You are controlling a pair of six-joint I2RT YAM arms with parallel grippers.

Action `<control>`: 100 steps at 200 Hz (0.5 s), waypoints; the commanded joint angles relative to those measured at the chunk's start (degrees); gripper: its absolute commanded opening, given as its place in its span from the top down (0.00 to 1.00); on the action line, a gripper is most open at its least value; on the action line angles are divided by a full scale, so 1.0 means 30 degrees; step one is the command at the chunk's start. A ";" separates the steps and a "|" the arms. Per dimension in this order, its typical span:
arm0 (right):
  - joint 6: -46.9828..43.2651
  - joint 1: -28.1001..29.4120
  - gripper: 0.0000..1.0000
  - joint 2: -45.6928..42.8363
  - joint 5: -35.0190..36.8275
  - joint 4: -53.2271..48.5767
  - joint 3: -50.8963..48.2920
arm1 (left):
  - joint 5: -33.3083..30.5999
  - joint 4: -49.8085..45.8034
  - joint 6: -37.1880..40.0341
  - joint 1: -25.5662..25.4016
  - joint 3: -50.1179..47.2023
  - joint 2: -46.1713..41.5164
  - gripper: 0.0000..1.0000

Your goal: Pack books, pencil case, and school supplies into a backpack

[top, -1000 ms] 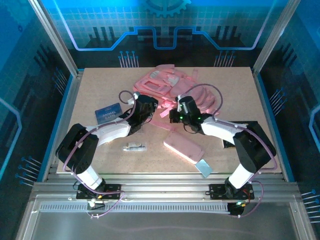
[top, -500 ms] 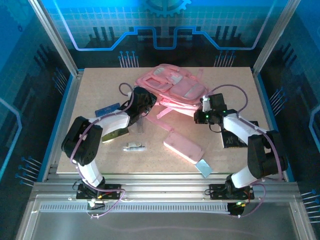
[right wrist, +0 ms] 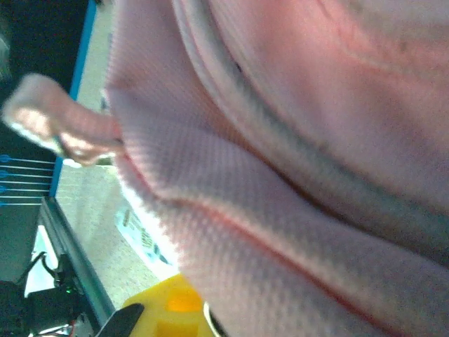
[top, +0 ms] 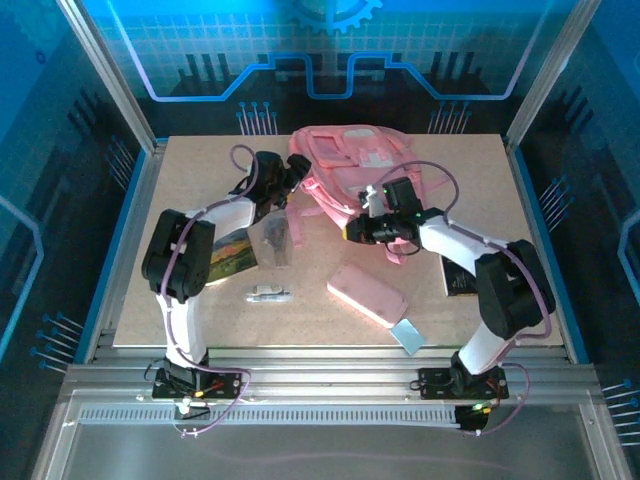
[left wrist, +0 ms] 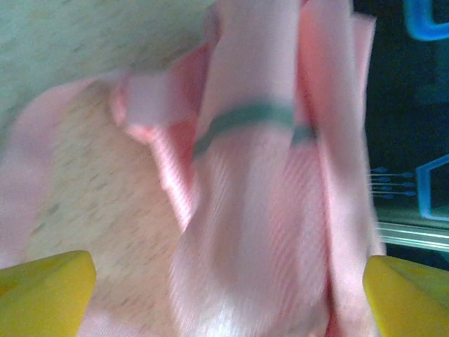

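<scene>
The pink backpack (top: pixel 345 168) lies bunched at the back middle of the table. My left gripper (top: pixel 290 180) is at its left edge, open, its yellow fingertips (left wrist: pixel 45 291) wide apart with a pink strap (left wrist: pixel 252 210) lying between them. My right gripper (top: pixel 353 230) is at the backpack's near edge, shut on the backpack's fabric (right wrist: pixel 280 210). The pink pencil case (top: pixel 367 293) lies near the front. One dark book (top: pixel 228 254) sits under my left arm, another (top: pixel 462 280) under my right. A clear packet (top: pixel 276 240), a white pen (top: pixel 268 294) and a pale blue rectangle (top: pixel 408 333) lie loose.
Metal frame posts (top: pixel 105 70) and blue side walls close in the table (top: pixel 200 330). The near edge meets an aluminium rail (top: pixel 320 365) where both arm bases stand. A white packet lies on the tabletop beyond the backpack's hem.
The backpack has been gathered into a taller bundle. My left gripper moved back and opened. My right gripper swung right, then back left, staying shut.
</scene>
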 commanded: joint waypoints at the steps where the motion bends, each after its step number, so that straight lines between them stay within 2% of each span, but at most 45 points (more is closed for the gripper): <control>1: 0.1343 0.0209 1.00 0.1112 -0.1284 0.1834 0.1831 | 0.0522 0.1877 -0.2459 -0.0460 -0.3656 -0.2401 0.01; 18: 0.1858 0.0402 1.00 0.1678 -0.1571 0.2056 0.2414 | -0.0085 0.4945 -0.4425 -0.0977 -0.6386 -0.3246 0.01; 34: 0.2212 0.0618 1.00 0.1921 -0.1774 0.2206 0.2610 | -0.0435 0.7241 -0.5514 -0.1522 -0.7418 -0.3344 0.01; 72: 0.2655 0.1072 1.00 0.1568 -0.1769 0.2469 0.1911 | -0.0778 0.9444 -0.5969 -0.2755 -0.6683 -0.2623 0.01; 100: 0.2815 0.1353 1.00 0.1095 -0.1550 0.2813 0.0942 | -0.0675 1.0445 -0.6125 -0.3802 -0.5744 -0.1555 0.05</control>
